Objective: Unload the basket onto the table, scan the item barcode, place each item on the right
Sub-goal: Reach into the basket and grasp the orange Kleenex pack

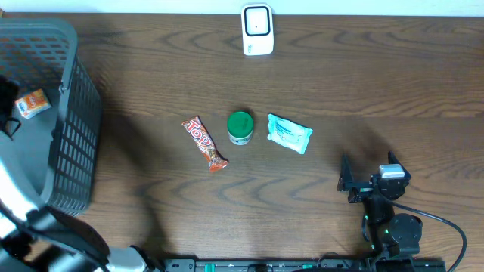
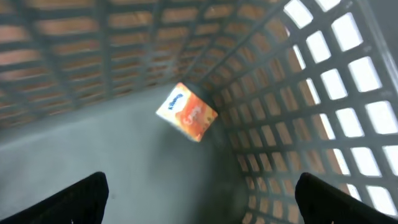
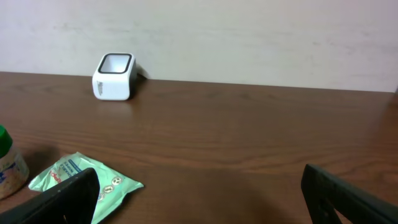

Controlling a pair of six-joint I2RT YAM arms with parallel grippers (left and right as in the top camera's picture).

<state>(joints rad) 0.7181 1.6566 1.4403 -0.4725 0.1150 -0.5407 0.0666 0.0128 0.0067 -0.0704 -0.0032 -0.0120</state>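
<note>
Black fingers of the right gripper (image 1: 346, 180) stand wide apart and hold nothing, low over the brown wooden table (image 1: 393, 83). Nearest to it, ahead and to its left, a mint-green packet (image 1: 290, 134) lies flat, its long side running across the gripper's line of reach. Just past the packet, further left, stands a green-lidded jar (image 1: 240, 127), then a red snack bar (image 1: 205, 143) lying slantwise. Far ahead, near the table's back edge, sits the white scanner (image 1: 257, 30), with open wood between. Far off to the left, the left gripper (image 2: 205, 202), also spread wide and empty, hangs inside a grey basket (image 1: 72, 128) above a small orange box (image 2: 186, 112). The right arm seems better placed for the packet.
</note>
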